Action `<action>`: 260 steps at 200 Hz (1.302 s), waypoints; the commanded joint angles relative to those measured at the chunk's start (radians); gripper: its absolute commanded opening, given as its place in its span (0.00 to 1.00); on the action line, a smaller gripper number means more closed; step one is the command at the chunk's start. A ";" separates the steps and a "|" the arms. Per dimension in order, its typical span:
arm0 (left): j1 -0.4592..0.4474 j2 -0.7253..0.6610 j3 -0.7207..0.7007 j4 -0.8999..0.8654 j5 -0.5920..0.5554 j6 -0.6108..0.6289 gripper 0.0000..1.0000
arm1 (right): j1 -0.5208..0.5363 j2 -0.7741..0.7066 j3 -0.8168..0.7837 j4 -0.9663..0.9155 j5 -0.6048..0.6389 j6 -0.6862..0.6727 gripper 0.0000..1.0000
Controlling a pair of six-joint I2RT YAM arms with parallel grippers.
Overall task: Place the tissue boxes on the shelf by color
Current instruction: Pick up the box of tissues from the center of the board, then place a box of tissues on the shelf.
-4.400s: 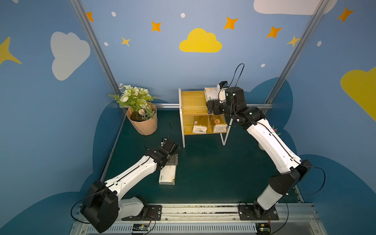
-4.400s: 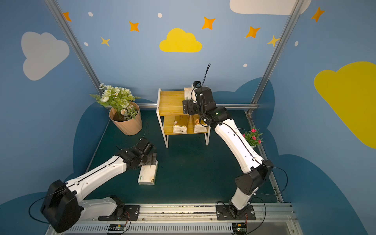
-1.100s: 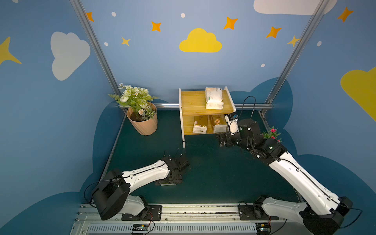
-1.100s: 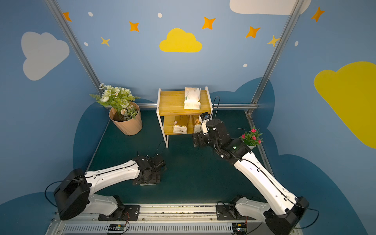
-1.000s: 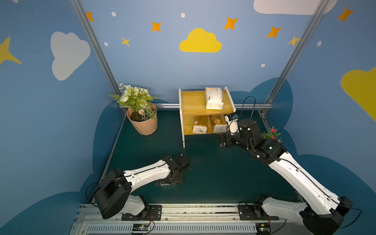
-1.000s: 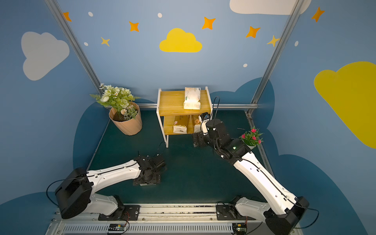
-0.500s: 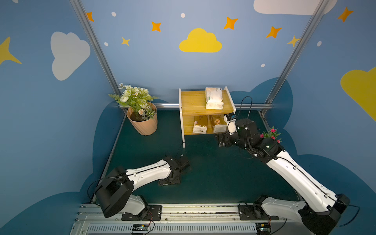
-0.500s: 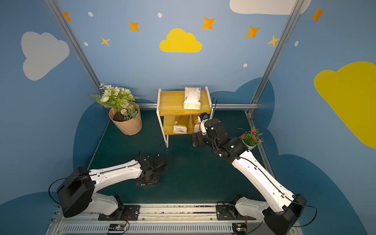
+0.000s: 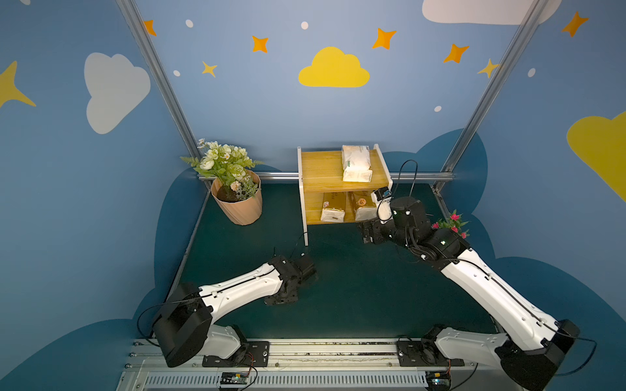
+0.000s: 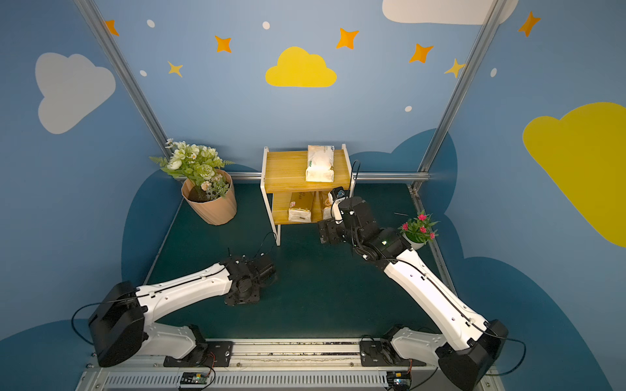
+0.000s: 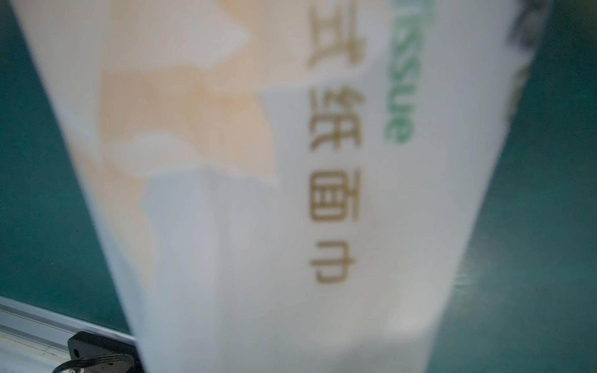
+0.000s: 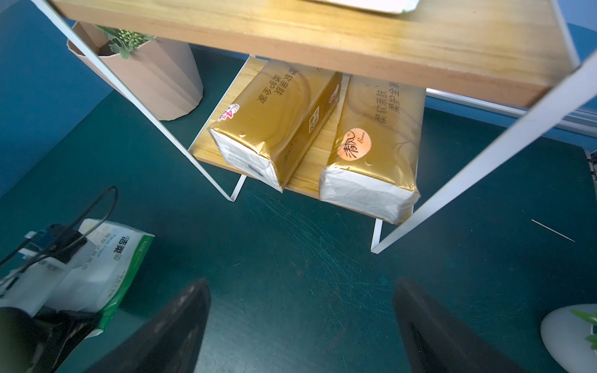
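On the shelf (image 9: 321, 169) a white pack (image 9: 355, 162) sits on the upper board, a gold pack (image 9: 333, 206) and second gold pack (image 9: 364, 203) on the lower. Another white pack (image 12: 106, 264) lies on the table (image 9: 355, 287) before the shelf (under the left arm (image 9: 244, 287); whether its jaws grip it I cannot tell). The jaws of the right arm (image 9: 491, 294) stand wide apart, empty.

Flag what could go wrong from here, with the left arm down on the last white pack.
1. The left gripper covers the loose white pack in both top views; grip unconfirmed, soft wrap may slip.
2. The right gripper, open, hovers before the shelf, likely across the pack's route there.
3. Top-board space lies beside the shelved white pack; placement could knock it.
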 commanded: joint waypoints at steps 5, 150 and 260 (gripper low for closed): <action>-0.018 -0.062 0.106 -0.133 -0.105 -0.034 0.27 | -0.003 -0.011 0.032 0.035 0.005 -0.019 0.95; -0.031 -0.009 0.651 0.060 -0.294 0.408 0.18 | -0.001 -0.073 0.017 0.015 0.049 -0.017 0.95; 0.137 0.357 1.269 -0.019 -0.111 0.667 0.21 | 0.037 -0.207 -0.056 -0.069 0.185 0.077 0.94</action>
